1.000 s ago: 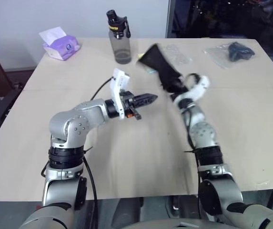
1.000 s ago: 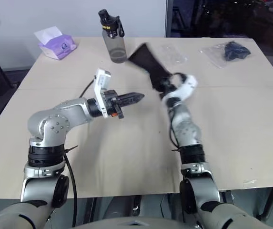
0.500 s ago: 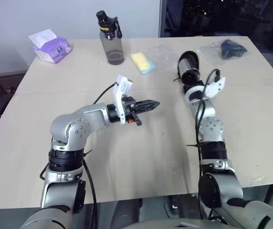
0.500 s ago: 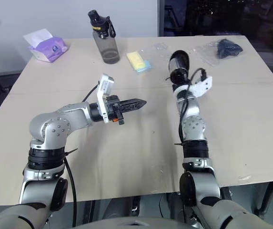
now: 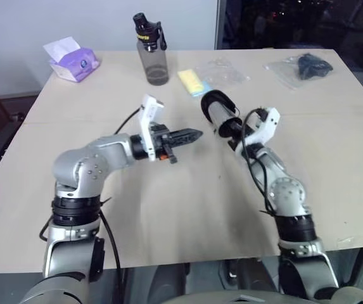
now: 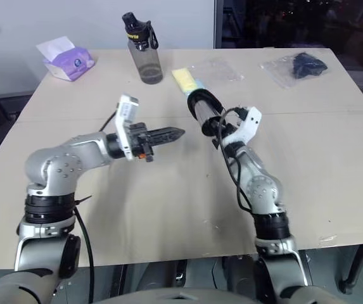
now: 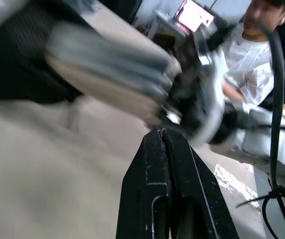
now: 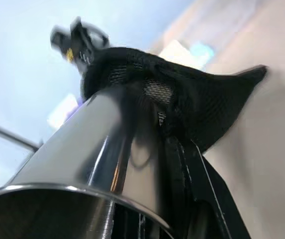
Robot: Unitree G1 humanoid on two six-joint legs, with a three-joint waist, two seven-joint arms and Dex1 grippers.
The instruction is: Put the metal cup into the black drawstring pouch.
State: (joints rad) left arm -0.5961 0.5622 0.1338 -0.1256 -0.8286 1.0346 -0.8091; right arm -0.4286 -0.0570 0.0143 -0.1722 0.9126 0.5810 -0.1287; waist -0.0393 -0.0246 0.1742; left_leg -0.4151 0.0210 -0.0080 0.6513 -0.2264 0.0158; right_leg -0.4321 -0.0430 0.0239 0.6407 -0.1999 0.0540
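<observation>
Since the earlier frame we see the right end effector (image 5: 230, 130) pulled back toward the table's middle and rolled, so the metal cup (image 5: 219, 117) it carries now lies near level, pointing up and to the left. It is clamped on the cup, which hangs above the table (image 5: 168, 209). The black drawstring pouch (image 5: 214, 100) sits over the cup's far end; in the right wrist view the black fabric (image 8: 182, 99) covers that end while the shiny rim (image 8: 47, 191) faces the camera. Our left end effector (image 5: 194, 134) is clenched on nothing, level, its tip near the cup. Behind stand a water bottle (image 5: 152, 50), a purple tissue pack (image 5: 73, 60) and a yellow sponge (image 5: 191, 82).
</observation>
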